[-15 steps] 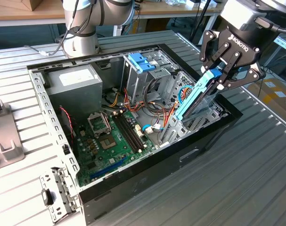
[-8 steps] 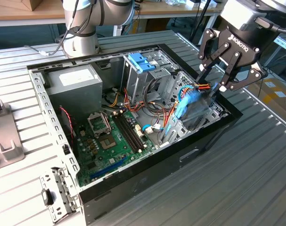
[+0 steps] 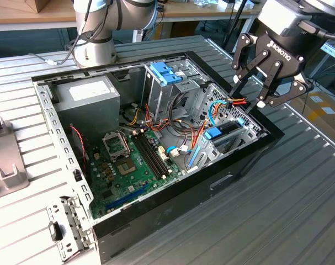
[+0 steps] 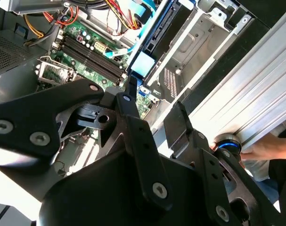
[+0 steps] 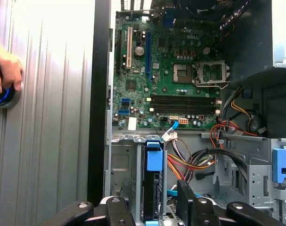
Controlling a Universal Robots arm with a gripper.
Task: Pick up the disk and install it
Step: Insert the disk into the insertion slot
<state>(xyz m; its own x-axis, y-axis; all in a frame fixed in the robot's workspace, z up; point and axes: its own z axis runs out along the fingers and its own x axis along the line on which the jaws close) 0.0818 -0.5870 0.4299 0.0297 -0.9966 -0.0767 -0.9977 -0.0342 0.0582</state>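
Exterior view | open computer case [image 3: 156,215], lying on its side, holds motherboard [image 3: 128,165] and disk [image 3: 227,130] | claw [image 3: 248,99] spread, just above disk

You had the case [image 3: 173,204] lying on the desk [image 3: 277,210]. Inside it, the motherboard [image 3: 128,165] lay on the bottom. The power supply [image 3: 90,99] sat toward the exterior view's left, the cage [image 3: 167,74] behind the board, and the disk [image 3: 227,130] in the bay at the exterior view's right, below your pincer [image 3: 249,98].
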